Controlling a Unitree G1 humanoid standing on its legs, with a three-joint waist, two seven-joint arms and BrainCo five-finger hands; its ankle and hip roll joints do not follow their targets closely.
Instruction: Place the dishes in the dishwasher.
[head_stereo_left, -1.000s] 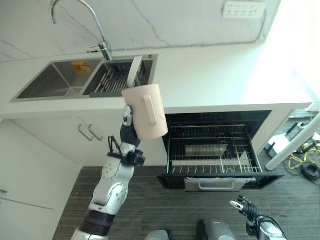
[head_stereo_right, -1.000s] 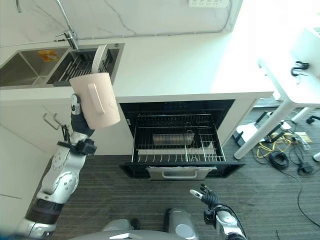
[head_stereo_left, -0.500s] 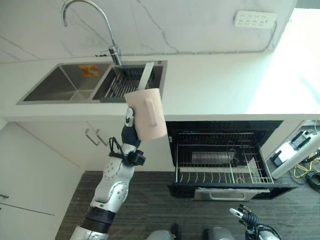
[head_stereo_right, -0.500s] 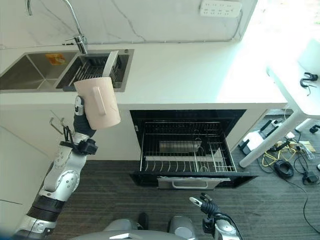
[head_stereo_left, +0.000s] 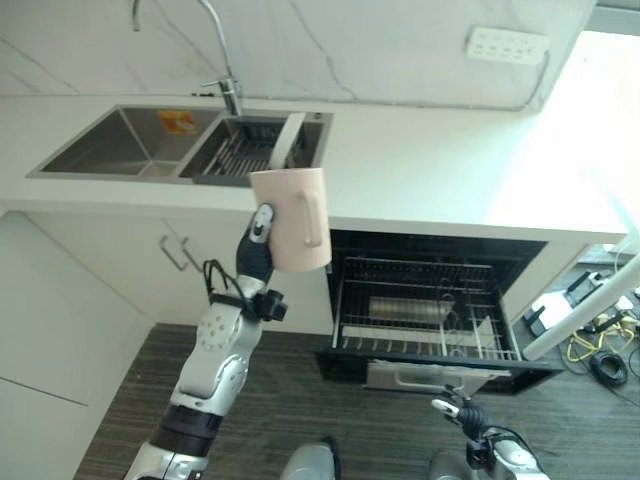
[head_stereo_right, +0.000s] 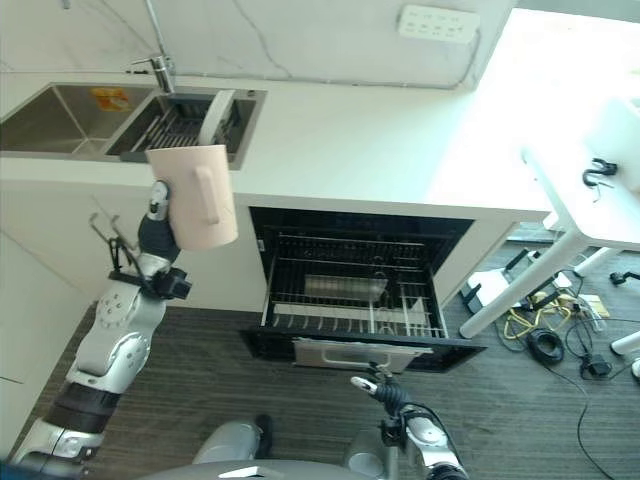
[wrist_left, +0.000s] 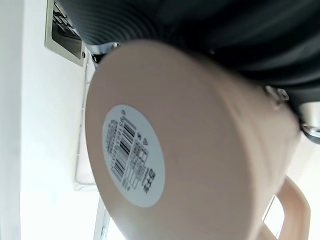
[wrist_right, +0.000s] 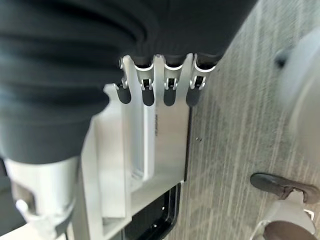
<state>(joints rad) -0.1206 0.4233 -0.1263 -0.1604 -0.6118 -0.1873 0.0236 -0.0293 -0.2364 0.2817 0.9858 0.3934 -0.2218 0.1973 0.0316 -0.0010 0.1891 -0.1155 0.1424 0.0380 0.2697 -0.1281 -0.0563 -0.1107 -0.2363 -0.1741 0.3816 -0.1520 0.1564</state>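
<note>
One pink mug (head_stereo_left: 292, 218) up in the left hand (head_stereo_left: 259, 240), centre-left of the left eye view, in front of the counter edge (head_stereo_left: 430, 212) and left of the open dishwasher (head_stereo_left: 430, 305). Held tipped over, long axis nearer level, rim forward, handle turned toward the camera. Grip judged closed round the far side of the mug: only the dark wrist cover and one silver finger visible beside the mug body, the rest hidden behind it. Dishwasher rack (head_stereo_right: 350, 295) pulled out at lower centre-right, below and to the right of the mug, well apart from it; so the coming move probably a carry rightward and down, then likely a tip to seat the mug in the rack. Left hand plainly the nearer one to the mug; right hand (head_stereo_right: 375, 387) low at the bottom of the frame, just in front of the dishwasher's front panel, idle. Left wrist view adds what the head views lack: the mug's underside with a round white sticker (wrist_left: 132, 155), and the handle jutting at the lower right corner. Right wrist view adds the right hand's fingers (wrist_right: 170, 80), in a straight row, lying side by side, holding nothing, above grey wood-grain floor (wrist_right: 240, 115).
</note>
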